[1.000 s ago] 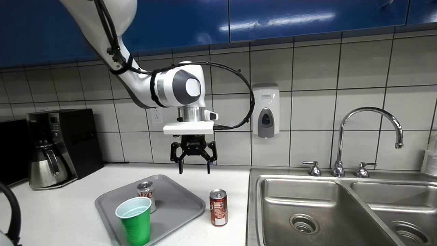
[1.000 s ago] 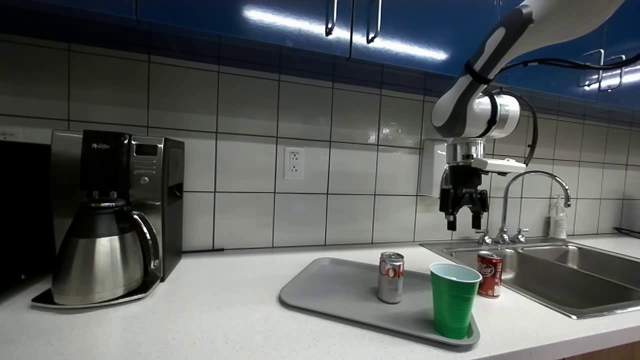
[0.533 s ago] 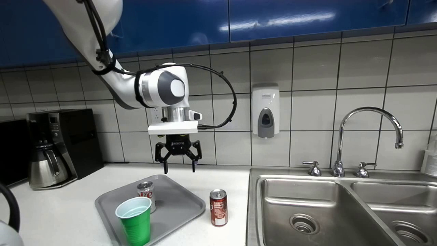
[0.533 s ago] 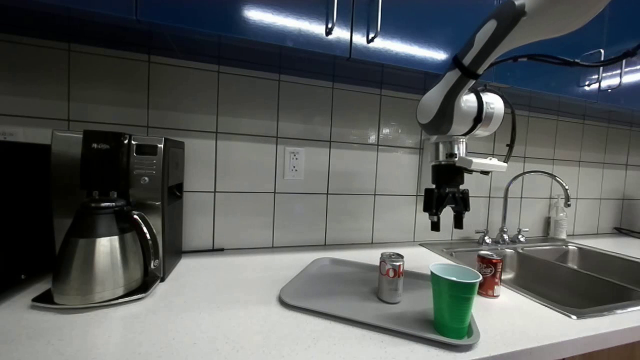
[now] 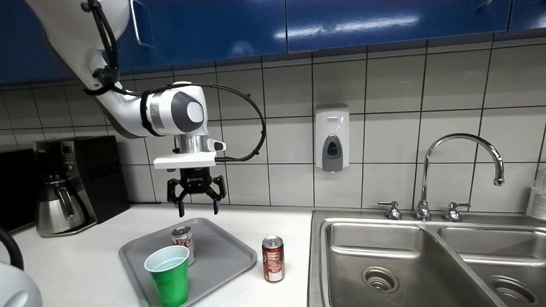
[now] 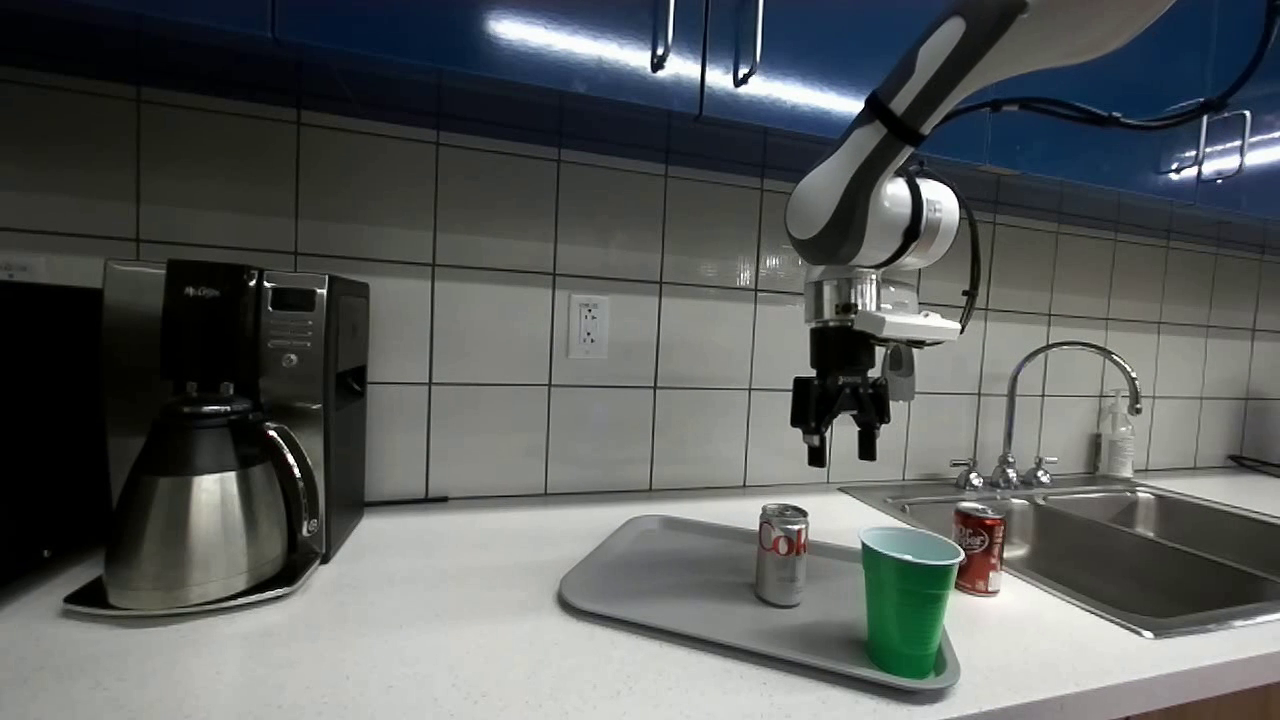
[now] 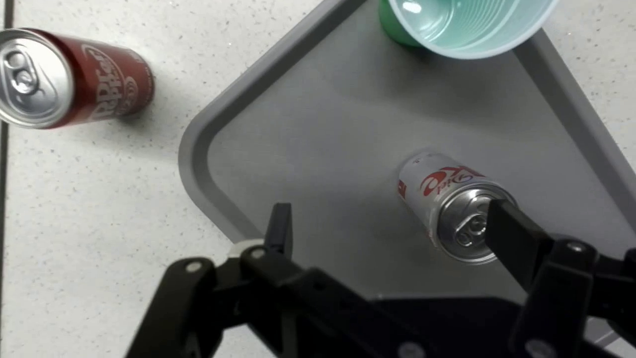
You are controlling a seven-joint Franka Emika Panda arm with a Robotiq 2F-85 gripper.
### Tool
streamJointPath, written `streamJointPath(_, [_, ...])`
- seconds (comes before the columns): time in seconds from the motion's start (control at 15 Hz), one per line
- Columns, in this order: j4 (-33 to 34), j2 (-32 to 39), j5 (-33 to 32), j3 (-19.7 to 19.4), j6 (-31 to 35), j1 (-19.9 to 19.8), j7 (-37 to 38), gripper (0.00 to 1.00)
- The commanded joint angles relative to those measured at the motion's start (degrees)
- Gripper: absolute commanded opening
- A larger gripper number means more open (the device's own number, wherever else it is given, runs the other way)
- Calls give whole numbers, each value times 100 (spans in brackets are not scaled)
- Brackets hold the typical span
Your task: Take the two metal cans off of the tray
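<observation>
The dark red can (image 5: pixel 273 260) and the silvery can (image 6: pixel 781 560) were glossy metal, bright at the top. The tray (image 6: pixel 680 575) looked smooth and matt. Nearest the front edge of the counter (image 6: pixel 450 630), the green cup (image 6: pixel 905 605) was shiny plastic; beyond the back edge, the tiles (image 6: pixel 700 440) gleamed.

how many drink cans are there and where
2. The silver can stands on the tray; the red can stands on the counter, between the tray and the sink. No others show, though some could be hidden.
</observation>
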Motion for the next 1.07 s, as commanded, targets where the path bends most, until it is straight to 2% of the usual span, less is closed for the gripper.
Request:
streamJointPath(0.0, [-118, -176, 20, 206, 20, 124, 434, 100])
streamJointPath(0.33, [-114, -148, 26, 420, 74, 325, 804, 100])
streamJointPath(1.0, [-17, -1, 17, 429, 19, 341, 646, 100])
